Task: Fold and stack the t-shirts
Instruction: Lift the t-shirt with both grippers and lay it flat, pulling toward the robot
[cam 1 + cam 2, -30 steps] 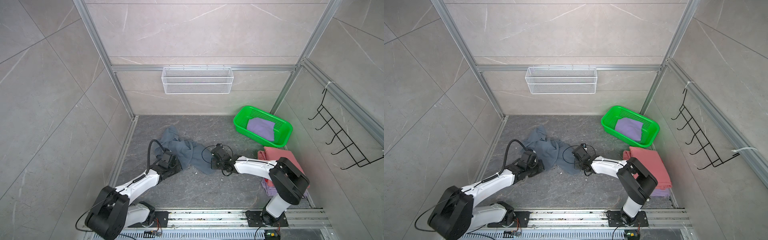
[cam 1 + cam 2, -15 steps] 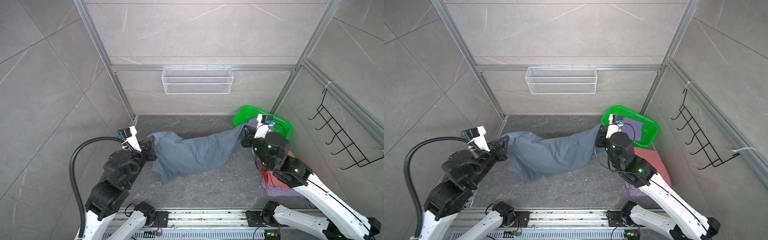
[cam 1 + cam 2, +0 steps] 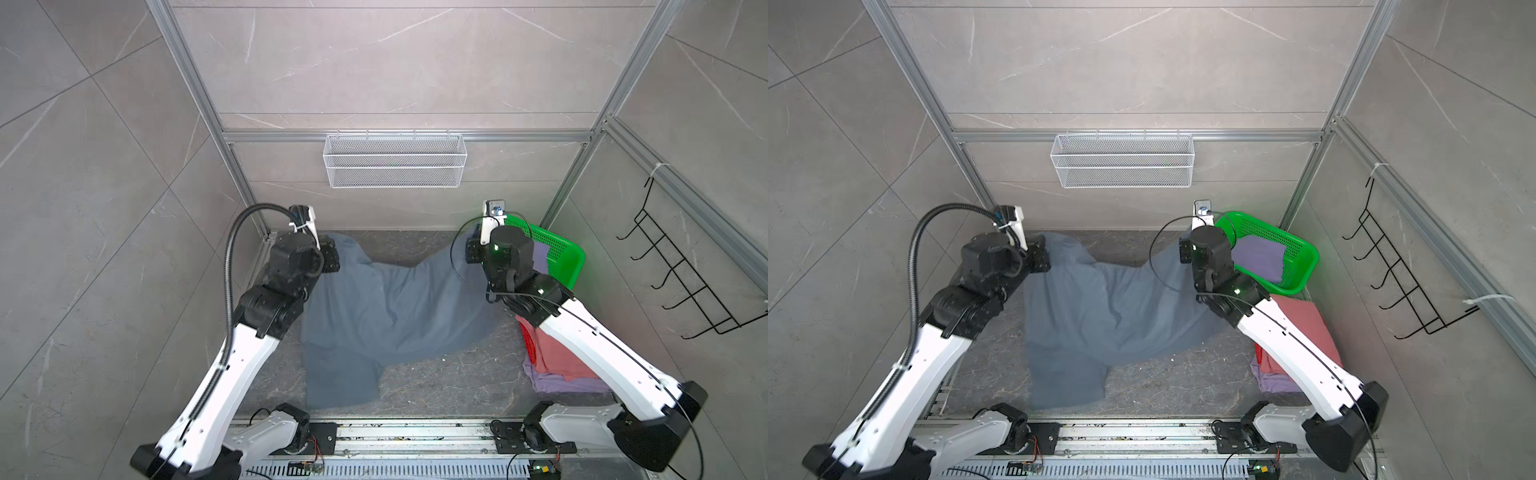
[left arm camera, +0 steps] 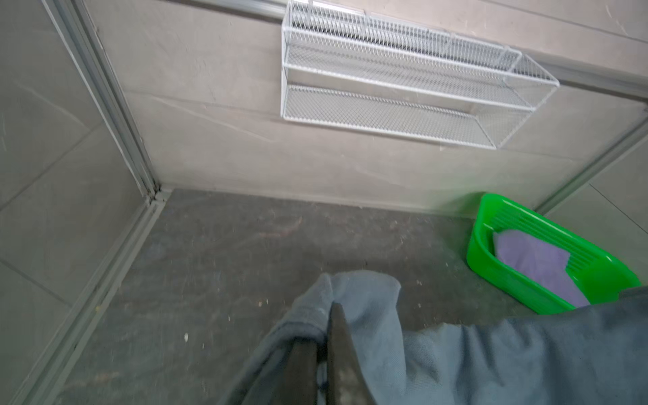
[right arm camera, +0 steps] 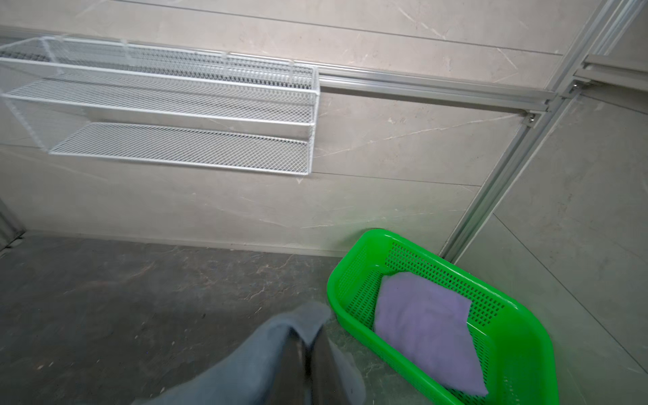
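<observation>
floor: dark grey stone surface, closed in by pale tiled walls and metal frame bars
blue-grey t-shirt: in the middle in both top views, held up at two far corners and sagging between them; the rest spreads down toward the front rail
wire shelf: white mesh, fixed on the back wall above the shirt, well apart from it
green basket: in the far right corner, just beside the right gripper; in a top view the right arm covers its near left part
salmon-pink t-shirt: folded, on the floor just in front of the basket, partly hidden under the right arm
lavender t-shirt in the basket: folded flat inside
lavender t-shirt under the pink one: only its edges show
hook rack: black wire, on the right wall
left gripper: fingers pressed together on a bunched corner of the blue-grey t-shirt, near the far left corner
right gripper: fingers together on the other corner of the cloth, which hangs over them
</observation>
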You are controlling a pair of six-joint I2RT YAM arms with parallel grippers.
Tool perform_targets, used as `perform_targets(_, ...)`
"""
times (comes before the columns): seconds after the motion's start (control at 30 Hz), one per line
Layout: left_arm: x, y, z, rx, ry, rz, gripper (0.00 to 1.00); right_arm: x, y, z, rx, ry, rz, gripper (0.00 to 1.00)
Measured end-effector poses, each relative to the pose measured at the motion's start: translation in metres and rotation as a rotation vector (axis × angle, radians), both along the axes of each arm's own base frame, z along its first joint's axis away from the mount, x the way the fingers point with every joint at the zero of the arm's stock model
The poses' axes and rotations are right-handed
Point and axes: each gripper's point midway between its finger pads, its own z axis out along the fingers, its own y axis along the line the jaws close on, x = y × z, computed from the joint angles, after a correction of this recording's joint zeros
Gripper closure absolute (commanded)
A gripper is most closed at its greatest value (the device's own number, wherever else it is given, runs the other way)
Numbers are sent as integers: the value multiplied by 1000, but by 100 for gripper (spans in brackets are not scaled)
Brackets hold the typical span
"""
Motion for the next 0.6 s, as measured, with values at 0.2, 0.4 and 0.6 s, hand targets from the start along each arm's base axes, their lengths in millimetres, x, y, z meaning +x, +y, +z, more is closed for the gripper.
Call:
perform_targets(0.2,4,34,71,-23,-157,52,100,-9,-17,60,65,-125,21,100)
perform_targets(0.4,-69,65,47,-10,-212,111,53,-71,-47,46,121,-166,49,72)
perform_targets(0.6,-112,99,-100,-59,87,299,15,-101,-58,-98,132,118,42,29)
